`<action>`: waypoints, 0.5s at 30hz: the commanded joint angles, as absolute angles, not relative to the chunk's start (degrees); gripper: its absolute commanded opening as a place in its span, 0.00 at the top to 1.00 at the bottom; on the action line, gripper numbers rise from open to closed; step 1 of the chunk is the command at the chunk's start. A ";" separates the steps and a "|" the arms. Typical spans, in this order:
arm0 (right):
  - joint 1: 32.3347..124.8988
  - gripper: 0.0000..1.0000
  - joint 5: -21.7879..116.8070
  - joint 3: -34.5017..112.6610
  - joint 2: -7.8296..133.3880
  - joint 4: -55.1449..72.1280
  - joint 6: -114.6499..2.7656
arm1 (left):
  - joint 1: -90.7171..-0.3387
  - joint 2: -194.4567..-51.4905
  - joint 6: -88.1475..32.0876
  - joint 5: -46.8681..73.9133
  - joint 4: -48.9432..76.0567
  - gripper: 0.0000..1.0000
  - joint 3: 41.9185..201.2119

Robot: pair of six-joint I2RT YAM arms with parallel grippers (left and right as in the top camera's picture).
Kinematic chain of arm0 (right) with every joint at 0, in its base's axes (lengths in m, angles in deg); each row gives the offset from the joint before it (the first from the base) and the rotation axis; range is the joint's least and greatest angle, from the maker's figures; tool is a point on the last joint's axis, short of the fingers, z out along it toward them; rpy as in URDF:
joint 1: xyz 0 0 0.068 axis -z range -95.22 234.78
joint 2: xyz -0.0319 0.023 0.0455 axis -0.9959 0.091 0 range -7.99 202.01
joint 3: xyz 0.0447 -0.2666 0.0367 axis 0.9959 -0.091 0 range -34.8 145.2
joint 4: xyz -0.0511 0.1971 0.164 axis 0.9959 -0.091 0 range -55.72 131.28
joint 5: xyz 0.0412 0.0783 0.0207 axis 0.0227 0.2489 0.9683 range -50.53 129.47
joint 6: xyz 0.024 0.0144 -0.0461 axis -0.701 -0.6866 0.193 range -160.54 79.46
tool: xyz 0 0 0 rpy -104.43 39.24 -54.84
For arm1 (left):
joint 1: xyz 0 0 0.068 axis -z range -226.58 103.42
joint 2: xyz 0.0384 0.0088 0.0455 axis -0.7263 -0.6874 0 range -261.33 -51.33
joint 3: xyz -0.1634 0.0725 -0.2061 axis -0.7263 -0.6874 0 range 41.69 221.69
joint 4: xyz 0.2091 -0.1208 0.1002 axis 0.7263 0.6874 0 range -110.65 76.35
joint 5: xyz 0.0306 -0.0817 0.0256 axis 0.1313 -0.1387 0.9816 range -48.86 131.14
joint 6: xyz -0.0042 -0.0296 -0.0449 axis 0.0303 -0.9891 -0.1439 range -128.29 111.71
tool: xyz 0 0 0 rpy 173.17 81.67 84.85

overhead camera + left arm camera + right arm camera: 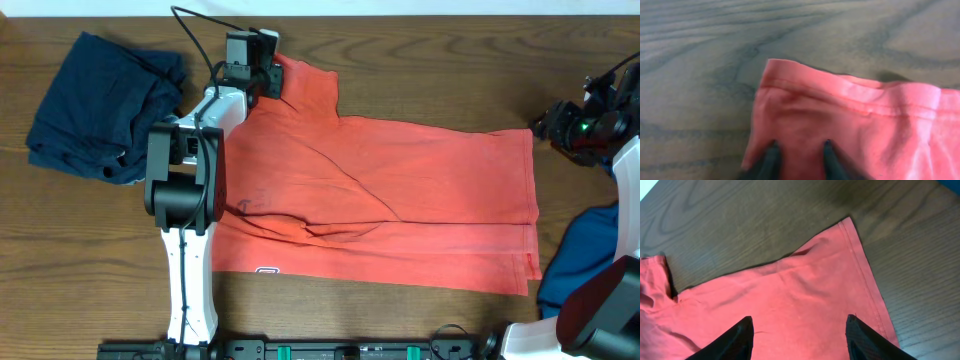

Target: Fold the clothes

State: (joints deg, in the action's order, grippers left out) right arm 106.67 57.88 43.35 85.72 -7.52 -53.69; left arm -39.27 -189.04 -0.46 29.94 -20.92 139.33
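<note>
A coral-red T-shirt [400, 200] lies spread flat on the wooden table, its white neck label [267, 270] at the near left edge. My left gripper [268, 80] is at the far left sleeve. In the left wrist view the left gripper [801, 146] has its narrow-set fingers pressed into the sleeve [850, 120], cloth between them, not yet pinched, just behind the hem. My right gripper [558, 125] hangs beside the shirt's far right corner. In the right wrist view the right gripper [800, 320] is open above the cloth [790, 295], holding nothing.
A dark navy garment [100, 105] lies crumpled at the far left of the table. A blue garment [590, 260] lies at the near right, beside the right arm. Bare wood [420, 70] runs behind the shirt.
</note>
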 commanded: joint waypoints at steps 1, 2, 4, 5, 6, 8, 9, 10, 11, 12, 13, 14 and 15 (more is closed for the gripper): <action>106.08 0.43 57.88 43.09 85.89 -7.72 -53.17 | -39.16 -190.57 -0.02 29.83 -20.24 0.94 139.44; 106.08 0.43 57.88 43.09 85.89 -7.80 -53.17 | -39.16 -190.30 -0.13 29.83 -20.18 0.94 139.44; 106.08 0.43 57.88 43.09 85.89 -7.80 -53.14 | -39.13 -189.50 -0.46 29.85 -20.05 0.94 139.44; 106.08 0.43 57.88 43.09 85.89 -7.80 -53.14 | -39.13 -188.93 -0.61 29.83 -19.81 0.94 139.44; 106.08 0.43 57.88 43.09 85.89 -7.80 -53.14 | -39.13 -188.21 -0.61 29.83 -19.50 0.94 139.44; 106.08 0.43 57.88 43.09 85.89 -7.80 -53.14 | -39.16 -186.81 -0.63 29.83 -18.85 0.94 139.44; 106.08 0.43 57.88 43.09 85.89 -7.80 -53.14 | -39.13 -185.80 -0.63 29.83 -18.02 0.94 139.44; 106.08 0.43 57.88 43.09 85.89 -7.80 -53.14 | -39.13 -184.91 -0.63 29.81 -17.12 0.94 139.44; 106.08 0.43 57.88 43.09 85.89 -7.82 -53.14 | -39.09 -184.18 -0.61 29.83 -16.38 0.94 139.44; 106.08 0.43 57.88 43.09 85.89 -7.82 -53.14 | -39.09 -183.40 -0.61 29.83 -15.48 0.94 139.44; 106.08 0.43 57.88 43.09 85.89 -7.82 -53.14 | -39.09 -182.54 -0.61 29.83 -14.39 0.94 139.44; 106.08 0.43 57.90 43.09 85.89 -7.82 -53.14 | -39.09 -181.82 -0.61 29.83 -13.51 0.94 139.44; 106.08 0.43 57.90 43.09 85.89 -7.82 -53.14 | -39.09 -180.99 -0.63 29.81 -12.44 0.94 139.44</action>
